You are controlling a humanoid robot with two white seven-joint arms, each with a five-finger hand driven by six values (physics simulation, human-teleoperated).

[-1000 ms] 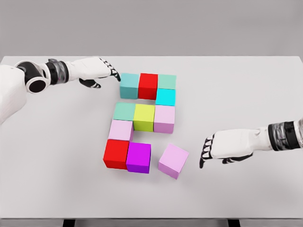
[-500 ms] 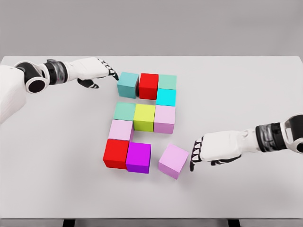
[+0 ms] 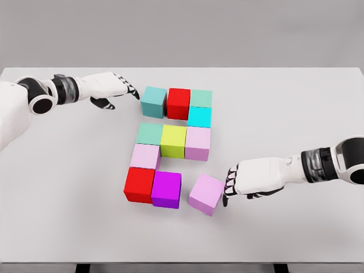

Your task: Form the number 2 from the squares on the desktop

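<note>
right robot hand [image 3: 242, 182] fingers spread, touching tilted lilac cube [image 3: 206, 194]; left robot hand [image 3: 111, 88] fingers relaxed.

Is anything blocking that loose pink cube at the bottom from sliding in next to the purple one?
Nothing visible does. The loose pink cube sits tilted just right of the purple cube, with only a narrow strip of bare table between them. The right hand is already at the cube's right side, fingertips against it.

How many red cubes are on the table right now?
2. One red cube sits in the top row, between two teal ones; the other is at the figure's bottom-left corner. None appears hidden.
</note>
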